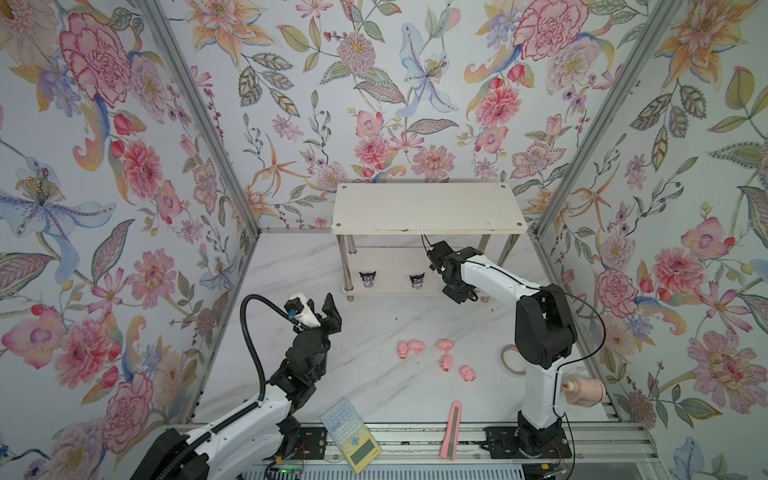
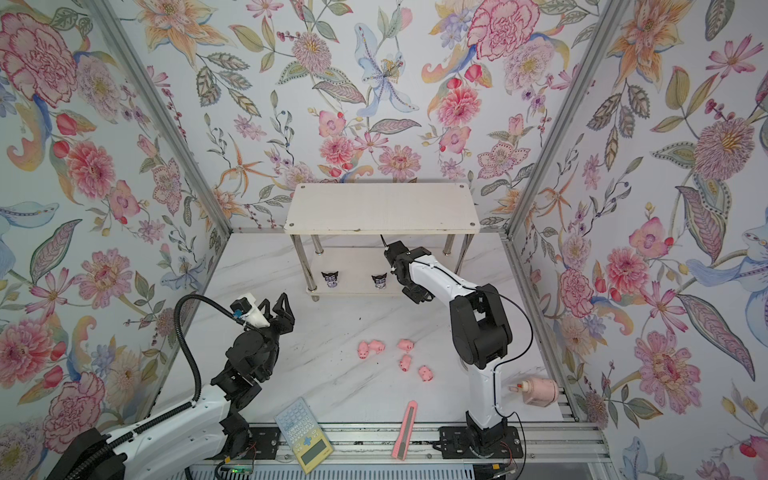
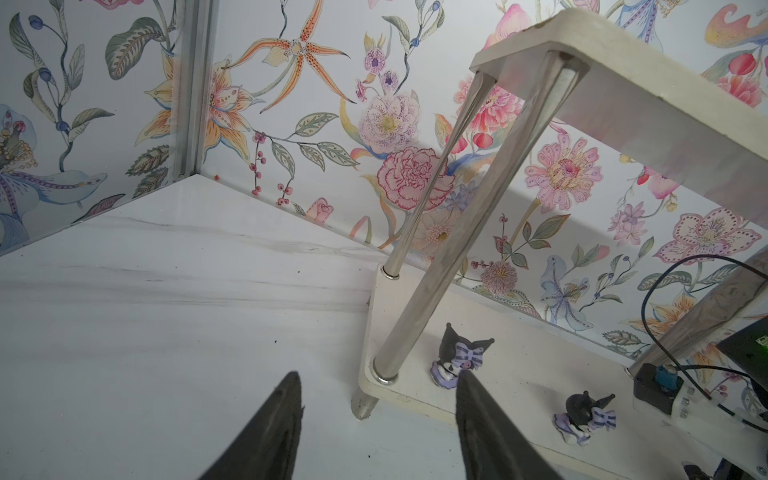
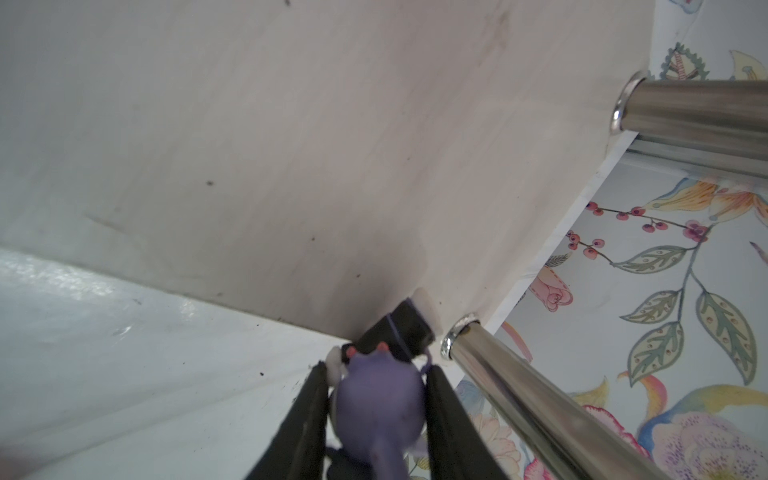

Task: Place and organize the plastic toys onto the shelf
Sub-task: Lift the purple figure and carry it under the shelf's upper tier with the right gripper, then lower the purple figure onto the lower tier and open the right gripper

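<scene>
Purple-and-black hard plastic, the third pointy-eared figurine [image 4: 378, 407] is pinched in the right gripper [image 4: 376, 370] at a front corner of the white two-tier shelf [image 1: 428, 208], low over its lower board and just beside a chrome tube leg [image 4: 519, 382]. It looks light, stiff and smooth, likely to twist, so a hold across the round body suits it. Two matching figurines [image 1: 367, 278] [image 1: 417, 280] stand apart on that board. The left gripper [image 3: 378, 376] hangs near the shelf's other front corner, jaws spread and empty. Five tiny pink pig figures [image 1: 446, 362] lie loose on the marbled table [image 1: 291, 266]. The leg and top board crowd the release; the pale blue-and-yellow calculator [image 1: 351, 434] and long pink utility knife [image 1: 453, 430] lie well clear.
</scene>
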Available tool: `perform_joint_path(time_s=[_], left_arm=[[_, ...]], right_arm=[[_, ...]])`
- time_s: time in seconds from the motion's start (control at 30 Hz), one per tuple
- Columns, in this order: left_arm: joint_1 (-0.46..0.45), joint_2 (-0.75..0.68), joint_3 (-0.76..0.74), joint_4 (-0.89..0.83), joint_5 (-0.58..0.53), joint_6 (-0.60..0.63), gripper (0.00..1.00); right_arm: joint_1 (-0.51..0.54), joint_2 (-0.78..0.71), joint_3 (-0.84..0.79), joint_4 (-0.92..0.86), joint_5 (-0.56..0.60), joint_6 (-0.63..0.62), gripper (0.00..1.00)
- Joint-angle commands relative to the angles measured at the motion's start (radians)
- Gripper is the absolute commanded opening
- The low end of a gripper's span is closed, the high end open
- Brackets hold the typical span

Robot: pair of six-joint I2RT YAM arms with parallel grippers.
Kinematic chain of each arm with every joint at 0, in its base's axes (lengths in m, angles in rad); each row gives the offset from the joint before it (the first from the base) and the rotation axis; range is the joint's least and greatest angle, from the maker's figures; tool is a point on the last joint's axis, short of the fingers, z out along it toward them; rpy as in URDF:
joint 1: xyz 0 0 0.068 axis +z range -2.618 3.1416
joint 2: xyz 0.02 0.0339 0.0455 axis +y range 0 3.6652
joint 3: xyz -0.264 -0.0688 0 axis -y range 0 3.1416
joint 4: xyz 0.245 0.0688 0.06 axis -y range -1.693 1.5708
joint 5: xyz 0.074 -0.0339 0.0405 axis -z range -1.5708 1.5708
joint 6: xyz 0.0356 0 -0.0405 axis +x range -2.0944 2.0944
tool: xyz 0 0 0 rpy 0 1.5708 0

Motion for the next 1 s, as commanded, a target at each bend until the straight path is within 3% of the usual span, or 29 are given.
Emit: perform_joint_path(time_s=[0.0,0.07,0.17,0.5,0.97], left_arm=[[0.012,0.006,0.033,-0.002,0.016,0.009,0.6],[0.013,0.006,0.036,-0.005,0.021,0.009,0.6],[0.014,0.006,0.036,-0.006,0.022,0.003,0.6],[0.014,0.046,0.05,0.011,0.056,-0.019,0.6],[0.014,0.045,0.049,0.001,0.046,-0.018,0.61]], right_arm=[[-0.009,0.029,0.024,0.038,-0.004,-0.018,0.18],[-0.01,0.02,0.024,0.038,-0.004,-0.021,0.11],[-0.011,-0.002,0.028,0.038,-0.007,-0.024,0.11],[-0.011,-0.06,0.024,0.038,0.016,-0.039,0.12],[-0.032,0.036,0.057,0.045,-0.001,-0.059,0.17]])
